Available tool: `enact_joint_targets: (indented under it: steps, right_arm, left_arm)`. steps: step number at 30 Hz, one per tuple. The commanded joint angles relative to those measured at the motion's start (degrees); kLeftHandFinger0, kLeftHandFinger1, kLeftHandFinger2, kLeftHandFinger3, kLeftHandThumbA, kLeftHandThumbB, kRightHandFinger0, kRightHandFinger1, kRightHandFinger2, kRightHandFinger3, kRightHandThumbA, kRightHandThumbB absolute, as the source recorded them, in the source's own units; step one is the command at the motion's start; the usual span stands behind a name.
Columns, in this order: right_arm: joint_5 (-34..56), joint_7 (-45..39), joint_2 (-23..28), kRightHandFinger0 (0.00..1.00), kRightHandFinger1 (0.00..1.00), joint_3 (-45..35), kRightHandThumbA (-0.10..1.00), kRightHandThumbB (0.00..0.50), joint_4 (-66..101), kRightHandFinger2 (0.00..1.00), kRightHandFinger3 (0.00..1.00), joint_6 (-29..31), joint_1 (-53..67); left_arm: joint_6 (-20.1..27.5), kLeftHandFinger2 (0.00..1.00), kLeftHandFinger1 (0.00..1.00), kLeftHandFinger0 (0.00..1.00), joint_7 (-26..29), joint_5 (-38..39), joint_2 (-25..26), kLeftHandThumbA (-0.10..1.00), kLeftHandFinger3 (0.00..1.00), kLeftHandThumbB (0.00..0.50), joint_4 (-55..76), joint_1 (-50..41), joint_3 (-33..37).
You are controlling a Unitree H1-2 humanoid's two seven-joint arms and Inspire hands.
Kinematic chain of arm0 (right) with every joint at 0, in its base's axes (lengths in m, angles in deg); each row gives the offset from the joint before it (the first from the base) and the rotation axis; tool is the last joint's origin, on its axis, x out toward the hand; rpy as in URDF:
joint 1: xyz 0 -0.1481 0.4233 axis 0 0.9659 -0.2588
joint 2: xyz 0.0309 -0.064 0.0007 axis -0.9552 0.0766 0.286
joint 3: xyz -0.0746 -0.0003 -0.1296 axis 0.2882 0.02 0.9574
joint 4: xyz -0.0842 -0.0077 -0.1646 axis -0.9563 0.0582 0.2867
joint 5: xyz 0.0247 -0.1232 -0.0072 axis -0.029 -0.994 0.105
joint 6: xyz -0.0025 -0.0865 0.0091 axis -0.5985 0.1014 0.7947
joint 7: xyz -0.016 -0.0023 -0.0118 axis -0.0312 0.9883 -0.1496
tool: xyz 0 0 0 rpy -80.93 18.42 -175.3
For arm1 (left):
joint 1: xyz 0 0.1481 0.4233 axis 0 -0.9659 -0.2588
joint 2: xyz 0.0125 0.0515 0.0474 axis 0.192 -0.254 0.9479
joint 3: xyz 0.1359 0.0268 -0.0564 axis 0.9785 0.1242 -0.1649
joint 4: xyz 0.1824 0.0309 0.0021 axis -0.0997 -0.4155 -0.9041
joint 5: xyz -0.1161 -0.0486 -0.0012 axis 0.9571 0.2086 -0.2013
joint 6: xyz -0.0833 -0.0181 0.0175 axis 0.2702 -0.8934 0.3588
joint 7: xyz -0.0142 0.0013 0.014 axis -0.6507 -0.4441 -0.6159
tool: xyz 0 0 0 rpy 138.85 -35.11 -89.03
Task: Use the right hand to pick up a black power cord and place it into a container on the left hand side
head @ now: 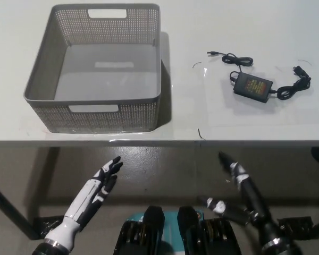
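Spanning the far scene, white tabletop [266,122]. Far left: grey basket [40,79], nothing inside. Right: black power cord [252,85], a rigid adapter brick with limp, loosely coiled leads; likely light, best gripped at the brick. Both hands low, near: right robot hand [235,175] and left robot hand [103,178] released, fingers apart.

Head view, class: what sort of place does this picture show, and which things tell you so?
Probably a lab or test workspace, not a home: a plain white table holds only a grey perforated basket and a black power cord with its adapter, over a bare concrete-looking floor.
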Motion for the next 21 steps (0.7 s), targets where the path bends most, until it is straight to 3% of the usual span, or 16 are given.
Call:
enact_joint_targets:
  steps: [1, 4, 6, 7, 9, 10, 14, 16, 21]
  right_arm:
    - [-2.02, 3.08, 0.98, 1.0, 1.0, -3.23, 1.0, 0.313, 6.11, 1.0, 1.0, 1.02, -2.38]
    - [-3.77, 3.62, 2.18, 1.0, 1.0, -5.02, 1.0, 0.314, 8.36, 1.0, 1.0, 0.25, -3.23]
    - [-4.19, 3.89, 2.56, 1.0, 1.0, -5.79, 1.0, 0.319, 8.55, 1.0, 1.0, 0.82, -3.84]
    - [-4.36, 3.91, 3.17, 1.0, 1.0, -6.44, 1.0, 0.291, 9.43, 1.0, 1.0, 0.21, -4.56]
    - [-4.82, 4.51, 3.7, 1.0, 1.0, -7.68, 1.0, 0.287, 10.91, 1.0, 1.0, -1.0, -5.94]
    - [-5.54, 4.57, 4.14, 1.0, 1.0, -8.27, 1.0, 0.309, 11.93, 1.0, 1.0, -2.43, -6.7]
    - [-5.44, 5.19, 6.13, 1.0, 1.0, -11.19, 1.0, 0.317, 12.33, 1.0, 1.0, -4.1, -11.74]
    - [-4.94, 4.98, 7.34, 1.0, 1.0, -12.52, 1.0, 0.362, 11.35, 1.0, 1.0, -6.21, -15.25]
    - [-9.27, 5.48, 10.68, 1.0, 1.0, -13.53, 1.0, 0.378, 9.71, 1.0, 1.0, -11.05, -22.29]
  left_arm:
    - [5.04, 1.0, 1.0, 1.0, -2.94, -1.5, 2.1, 1.0, 1.0, 0.37, 1.11, 1.49, 1.65]
    - [3.09, 1.0, 1.0, 1.0, -3.06, -1.51, 1.72, 1.0, 1.0, 0.41, 2.61, 0.71, 2.06]
    - [2.92, 1.0, 1.0, 1.0, -2.96, -1.48, 1.54, 1.0, 1.0, 0.411, 3.06, 0.52, 2.06]
    - [3.66, 1.0, 1.0, 1.0, -2.96, -0.67, 1.32, 1.0, 1.0, 0.396, 2.4, 0.62, 1.88]
    - [4.58, 1.0, 1.0, 1.0, -2.45, -0.58, 0.89, 1.0, 1.0, 0.401, 1.53, 0.85, 1.54]
    - [4.83, 1.0, 1.0, 1.0, -2.15, -0.96, 0.68, 1.0, 1.0, 0.401, 1.51, 0.92, 1.48]
    - [5.11, 1.0, 1.0, 1.0, -1.7, -1.55, 0.47, 1.0, 1.0, 0.395, 1.62, 0.69, 1.23]
    - [4.9, 1.0, 1.0, 1.0, -1.92, -1.16, 0.38, 1.0, 1.0, 0.393, 1.97, 0.53, 1.14]
    - [5.54, 1.0, 1.0, 1.0, -1.95, -1.43, 0.34, 1.0, 1.0, 0.397, 2.07, 0.21, 1.24]
